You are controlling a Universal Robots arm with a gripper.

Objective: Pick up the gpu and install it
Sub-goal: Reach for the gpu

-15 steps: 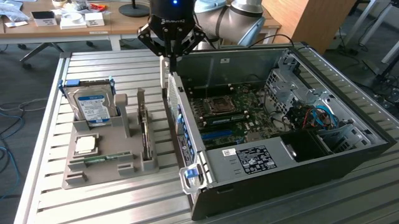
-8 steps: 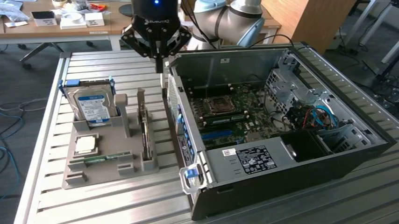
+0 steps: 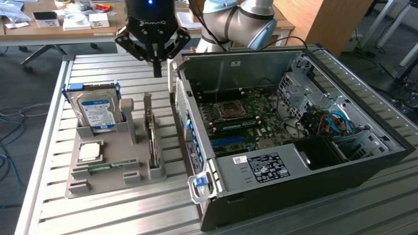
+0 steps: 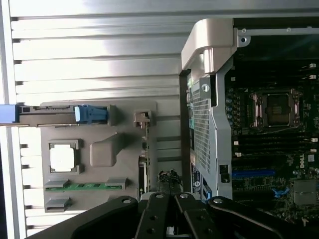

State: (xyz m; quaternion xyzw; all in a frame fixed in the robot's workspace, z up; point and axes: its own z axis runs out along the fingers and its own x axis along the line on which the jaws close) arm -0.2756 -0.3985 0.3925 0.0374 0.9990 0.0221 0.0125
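The thin, flat rectangular gpu card with a dark brownish board and silvery metal edge [image 3: 151, 133] [image 4: 145, 149] stands on its long edge in a narrow slot of the matte grey moulded plastic holder tray [image 3: 111, 183], on the tray's side nearest the case. The black metal gripper [image 3: 156, 72] [image 4: 169, 181] hangs above the far end of the tray, near the card's far end, touching neither. Its two slim fingers are pressed together into one point with nothing between them. In the same tray a silver hard drive with a blue-white label [image 3: 98, 113] stands upright in a blue-tabbed frame. A square silvery processor chip [image 3: 90, 152] lies flat in a recess, with a narrow green memory stick [image 3: 107, 165] just beside it. Just to the exterior view's right of the tray lies the open black steel computer case [image 3: 294, 196]. Its perforated grey rear panel is close beside the card, and its green motherboard [image 3: 261, 112] is exposed. Everything rests on a ribbed aluminium table [image 3: 98, 215]
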